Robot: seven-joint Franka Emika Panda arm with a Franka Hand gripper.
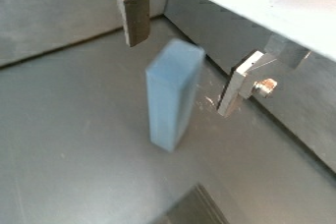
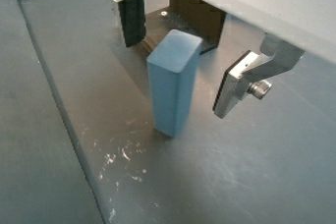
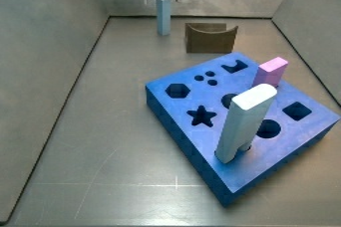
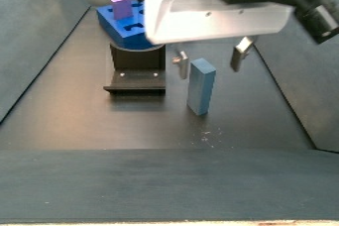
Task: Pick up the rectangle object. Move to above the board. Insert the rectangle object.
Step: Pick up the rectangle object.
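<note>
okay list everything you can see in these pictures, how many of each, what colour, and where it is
Bar: one, pale sky-blue, standing upright on the grey floor at the far end from the board, between the open claw's fingers, not gripped.
Board: one, royal blue with shaped cutouts, lying on the floor.
Post: one, pale with a rounded top, standing in the board.
Block: one, pink, short, standing in the board midway along a far edge.
Fixture: one, dark bracket on a base plate, on the floor between the bar and the board.
Claw: one, white body with silver fingers, hanging over the bar with a finger on either side.
</note>
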